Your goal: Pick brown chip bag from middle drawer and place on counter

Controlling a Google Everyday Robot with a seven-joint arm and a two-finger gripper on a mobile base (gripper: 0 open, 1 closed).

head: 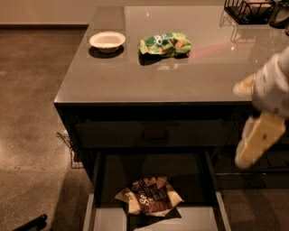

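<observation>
The brown chip bag (149,196) lies crumpled on the floor of the open middle drawer (201,220), near its back and about centred. The counter (180,79) spreads above it, glossy grey-brown. My gripper (256,140) hangs at the right, in front of the counter's front edge and above the drawer's right side. It is well to the right of the bag, higher than it, and not touching it. It holds nothing that I can see.
A green chip bag (165,44) and a white bowl (107,40) lie on the counter's far part. A black wire basket (250,10) stands at the back right corner. A closed drawer front with a handle (156,133) sits above the open drawer.
</observation>
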